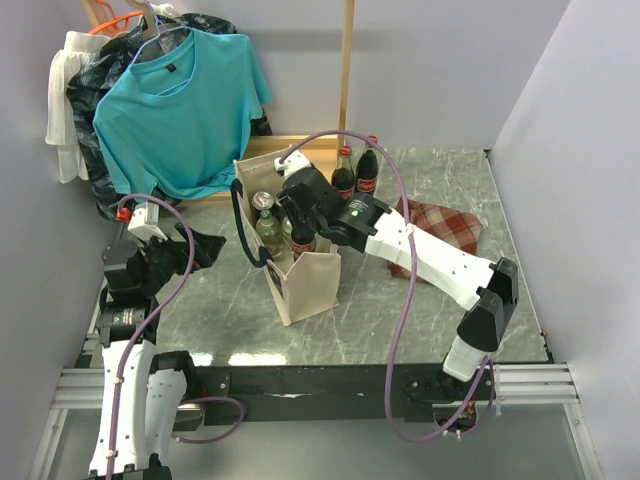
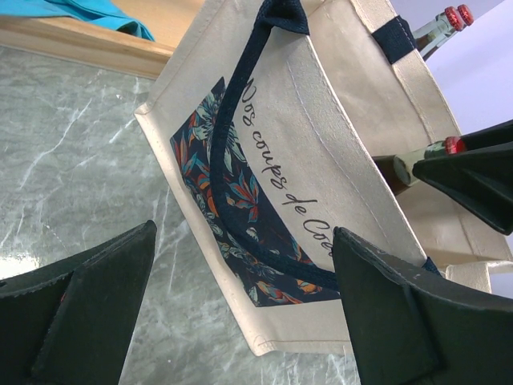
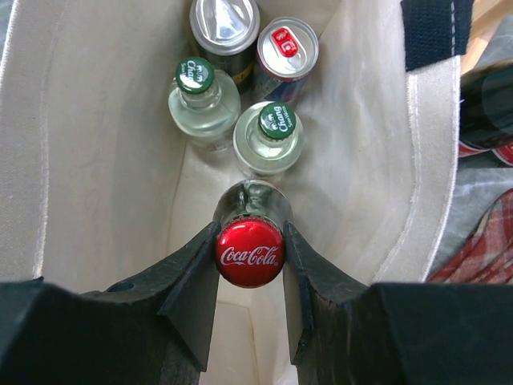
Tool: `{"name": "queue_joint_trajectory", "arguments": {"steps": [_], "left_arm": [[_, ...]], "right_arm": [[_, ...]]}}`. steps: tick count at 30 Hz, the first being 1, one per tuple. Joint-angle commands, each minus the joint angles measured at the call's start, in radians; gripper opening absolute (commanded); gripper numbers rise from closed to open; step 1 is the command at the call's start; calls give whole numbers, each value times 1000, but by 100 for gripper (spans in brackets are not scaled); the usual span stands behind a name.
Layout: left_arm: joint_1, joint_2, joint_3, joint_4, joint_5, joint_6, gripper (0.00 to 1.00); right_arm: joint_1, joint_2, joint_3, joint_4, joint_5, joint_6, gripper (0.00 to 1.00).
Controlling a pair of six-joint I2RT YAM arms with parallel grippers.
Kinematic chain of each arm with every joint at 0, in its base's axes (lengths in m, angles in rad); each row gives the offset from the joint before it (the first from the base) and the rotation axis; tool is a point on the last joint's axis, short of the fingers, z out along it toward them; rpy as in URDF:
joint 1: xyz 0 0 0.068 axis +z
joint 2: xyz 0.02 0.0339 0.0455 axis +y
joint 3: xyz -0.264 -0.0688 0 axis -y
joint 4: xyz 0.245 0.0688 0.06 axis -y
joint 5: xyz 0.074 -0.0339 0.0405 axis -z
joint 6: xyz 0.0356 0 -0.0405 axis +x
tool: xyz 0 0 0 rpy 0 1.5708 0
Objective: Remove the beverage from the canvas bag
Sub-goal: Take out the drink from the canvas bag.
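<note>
One cola bottle [image 3: 249,254], red Coca-Cola cap up, pinched at the neck between the pressed-in fingers of the right gripper [image 3: 249,241], low centre of the right wrist view. Seated down inside the canvas bag [image 1: 310,285], itself upright at centre frame on the grey marble table [image 1: 230,310] in the top view.

Packed behind it in the same bag, toward the upper edge of the wrist view: a green-capped clear bottle [image 3: 195,76], a second green-capped bottle [image 3: 276,120] just to its right, a silver-topped can [image 3: 224,16] and a red-tabbed can [image 3: 287,44].

Spread wide and empty, the left gripper [image 2: 244,233], facing the bag's printed side with its floral panel, script lettering and navy handle [image 2: 240,160]; near the fabric, contact impossible to tell.

Farther out in the top view: one dark red-capped bottle [image 1: 344,172] and its twin [image 1: 367,168] upright just behind the bag; a red plaid cloth [image 1: 450,225] flat on the table at right, partly under the right arm; a teal T-shirt [image 1: 180,110] on a hanger at upper left.
</note>
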Motion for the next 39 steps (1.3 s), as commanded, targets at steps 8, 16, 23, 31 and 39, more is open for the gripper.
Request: {"name": "queue_joint_trajectory", "arguments": {"steps": [8,16,23,31,39], "left_arm": [[6,-6,2,7,4,-13,96],[5,-4,2,7,0,-16,96],[5,-4,1,7,1,-16,96],[5,-4,1,7,3,-16,96],[5,-4,1,7,3,-16,96]], "right_arm": [[-8,-108,165,102,54,-41,0],[-7,-154,155,129,59,-62,0],[-7,-173,158,126,53,-62,0],[-4,-171,219,85,54,-58,0],[7,-171,267,48,59,-58,0]]}}
